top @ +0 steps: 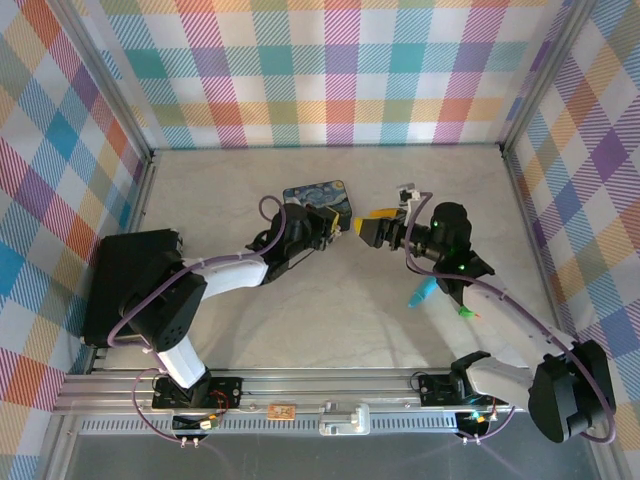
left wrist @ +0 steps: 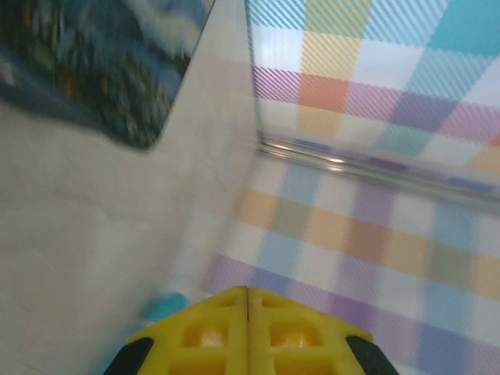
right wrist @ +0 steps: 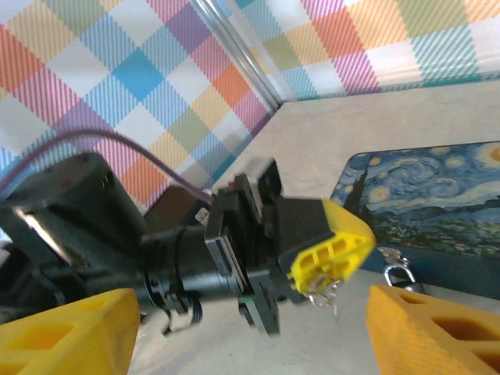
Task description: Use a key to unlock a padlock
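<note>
Top external view: a turquoise stick [top: 422, 293] lies nearest, under the right arm and well apart from both grippers. In the right wrist view the right gripper [right wrist: 250, 340] has its yellow fingers [right wrist: 70, 332] spread wide with nothing between them. Just beyond, the left gripper [right wrist: 332, 250] pinches the key [right wrist: 323, 294], which hangs below its fingertips, long axis roughly upright. To its right the padlock [right wrist: 398, 275] lies on the table [right wrist: 328, 148] against the near edge of the blue tin [right wrist: 437, 195], shackle end toward the tin.
</note>
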